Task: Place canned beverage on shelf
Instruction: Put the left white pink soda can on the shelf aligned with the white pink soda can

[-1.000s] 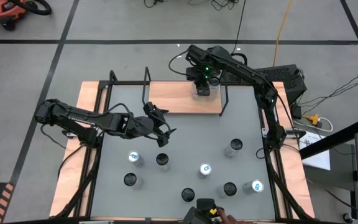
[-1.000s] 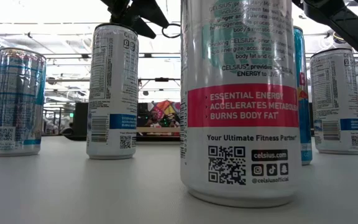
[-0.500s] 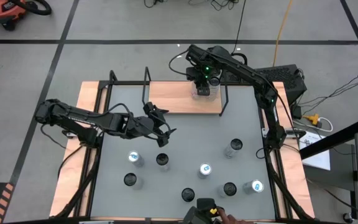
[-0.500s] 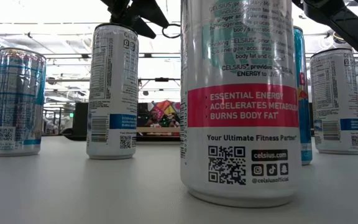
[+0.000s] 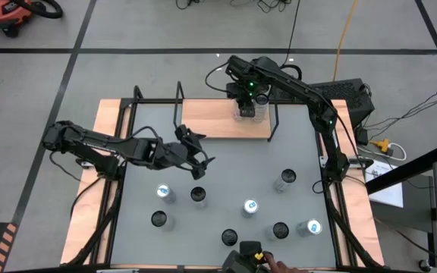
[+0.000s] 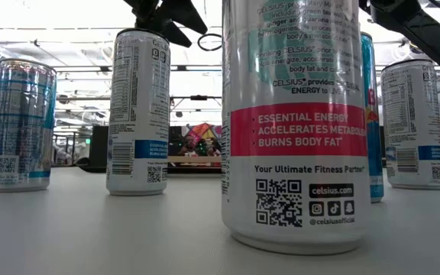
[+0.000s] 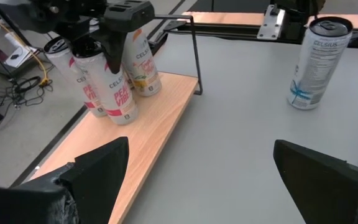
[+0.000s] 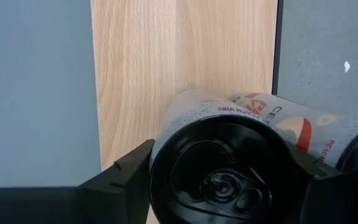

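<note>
Left of centre in the high view, the left end effector (image 5: 201, 161) hovers above the grey desk (image 5: 226, 163) with its two fingers spread wide and nothing between them; just beyond it toward the near edge stand several loose cans, among them a blue-topped can (image 5: 164, 193) and a dark-topped can (image 5: 197, 195). Its wrist view looks across the desk at the shelf (image 7: 146, 127), a light-wood board with a thin black rod frame (image 7: 195, 53) at its end, lying at the far edge of the desk. Further right, the right end effector (image 5: 249, 106) reaches down over the right part of the shelf, its fingers partly closed on either side of the canned beverage (image 8: 229, 158), a white can with pink and orange print standing upright on the wood. In the left wrist view that can stands at the front of a small cluster of similar cans (image 7: 140, 68) on the shelf, touching or just beside one another. Toward the right side of the desk stands a lone silver can (image 5: 284, 180), well apart from the shelf.
</note>
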Controlling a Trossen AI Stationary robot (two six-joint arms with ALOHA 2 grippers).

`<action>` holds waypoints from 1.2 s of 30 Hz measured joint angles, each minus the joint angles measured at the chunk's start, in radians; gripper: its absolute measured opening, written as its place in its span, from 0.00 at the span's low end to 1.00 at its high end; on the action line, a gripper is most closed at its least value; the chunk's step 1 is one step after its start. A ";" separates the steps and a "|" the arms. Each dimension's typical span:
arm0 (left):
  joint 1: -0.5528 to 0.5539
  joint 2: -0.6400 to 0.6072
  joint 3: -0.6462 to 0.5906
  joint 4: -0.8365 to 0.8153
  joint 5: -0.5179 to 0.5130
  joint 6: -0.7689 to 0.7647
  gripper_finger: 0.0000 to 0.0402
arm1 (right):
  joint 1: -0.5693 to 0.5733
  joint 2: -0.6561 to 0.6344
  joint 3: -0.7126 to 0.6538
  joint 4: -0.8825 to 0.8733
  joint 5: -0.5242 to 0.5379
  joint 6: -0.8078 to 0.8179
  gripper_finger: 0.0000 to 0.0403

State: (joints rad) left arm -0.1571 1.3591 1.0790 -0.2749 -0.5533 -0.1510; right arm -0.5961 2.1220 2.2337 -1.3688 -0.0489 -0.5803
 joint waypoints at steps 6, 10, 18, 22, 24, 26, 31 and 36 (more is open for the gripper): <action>-0.007 0.000 0.000 -0.004 0.000 0.001 0.98 | 0.000 0.000 0.000 0.006 0.009 -0.004 0.52; -0.007 0.000 0.000 -0.004 0.000 0.001 0.98 | 0.001 0.000 0.000 0.004 0.044 -0.006 0.55; -0.007 0.000 0.000 -0.004 0.000 0.001 0.98 | -0.001 0.000 0.000 0.012 0.053 -0.008 0.68; -0.007 0.000 0.000 -0.004 0.000 0.001 0.98 | 0.000 0.000 0.000 0.011 0.053 -0.008 0.69; -0.007 0.000 0.000 -0.004 0.000 0.001 0.98 | 0.000 0.000 0.000 0.011 0.053 -0.008 0.70; -0.007 0.000 0.000 -0.004 0.000 0.001 0.98 | 0.001 0.000 0.000 0.011 0.052 -0.008 0.70; -0.007 0.000 0.000 -0.004 0.000 0.001 0.98 | 0.002 -0.013 0.000 0.011 0.052 -0.008 0.70; -0.007 0.000 0.000 -0.004 0.000 0.001 0.98 | 0.002 -0.051 0.000 0.014 0.048 -0.011 0.70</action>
State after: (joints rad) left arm -0.1642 1.3594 1.0790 -0.2790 -0.5537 -0.1499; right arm -0.5942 2.0709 2.2333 -1.3546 -0.0006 -0.5908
